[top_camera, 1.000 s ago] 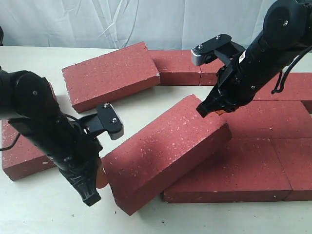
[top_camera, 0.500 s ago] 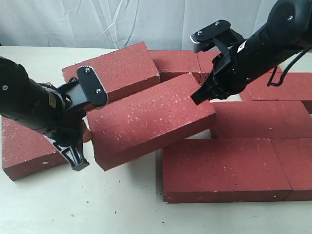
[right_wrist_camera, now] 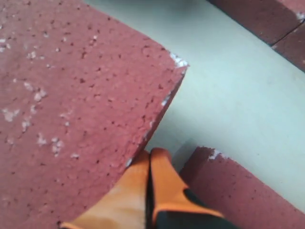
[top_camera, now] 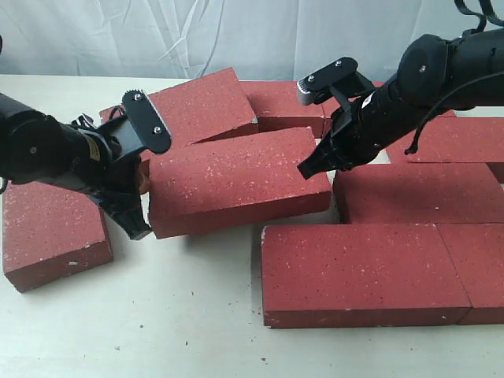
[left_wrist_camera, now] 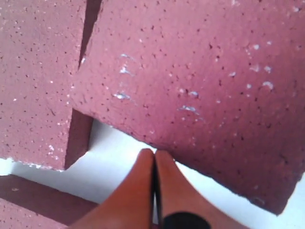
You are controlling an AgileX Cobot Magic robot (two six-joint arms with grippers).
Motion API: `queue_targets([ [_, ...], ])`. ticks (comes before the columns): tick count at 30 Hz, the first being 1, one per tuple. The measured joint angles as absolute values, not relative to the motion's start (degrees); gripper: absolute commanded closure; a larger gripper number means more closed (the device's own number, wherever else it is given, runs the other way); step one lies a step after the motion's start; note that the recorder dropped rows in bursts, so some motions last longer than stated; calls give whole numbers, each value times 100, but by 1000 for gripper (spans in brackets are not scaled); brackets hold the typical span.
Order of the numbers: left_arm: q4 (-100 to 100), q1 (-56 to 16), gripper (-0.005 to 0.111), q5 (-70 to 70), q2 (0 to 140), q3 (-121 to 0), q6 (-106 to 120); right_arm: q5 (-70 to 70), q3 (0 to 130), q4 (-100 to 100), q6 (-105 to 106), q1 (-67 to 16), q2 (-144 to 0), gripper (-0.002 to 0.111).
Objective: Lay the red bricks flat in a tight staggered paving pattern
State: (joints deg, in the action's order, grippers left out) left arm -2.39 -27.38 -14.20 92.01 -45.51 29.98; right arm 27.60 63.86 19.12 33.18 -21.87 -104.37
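Red brick [top_camera: 236, 189] | wrist views: left gripper [left_wrist_camera: 153, 153], right gripper [right_wrist_camera: 149, 153] both pressed closed, seemingly touching

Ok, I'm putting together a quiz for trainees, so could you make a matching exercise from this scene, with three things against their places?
1. left hand
2. right hand
3. front brick

A. shut, at the right end of the middle brick in the exterior view
B. lying flat, lowest in the exterior view
C. shut, at the middle brick's left end in the exterior view

Pairs: 1-C, 2-A, 3-B

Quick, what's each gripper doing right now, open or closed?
Left gripper: closed, empty, tips at the centre brick.
Right gripper: closed, empty, tips at its other end.
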Motion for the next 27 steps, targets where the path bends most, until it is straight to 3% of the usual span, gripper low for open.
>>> queue_targets([
  [27, -232, -2388, 107, -784, 9395, -4600, 2952, 2072, 6386, 1148, 3382, -2243, -11046, 108],
])
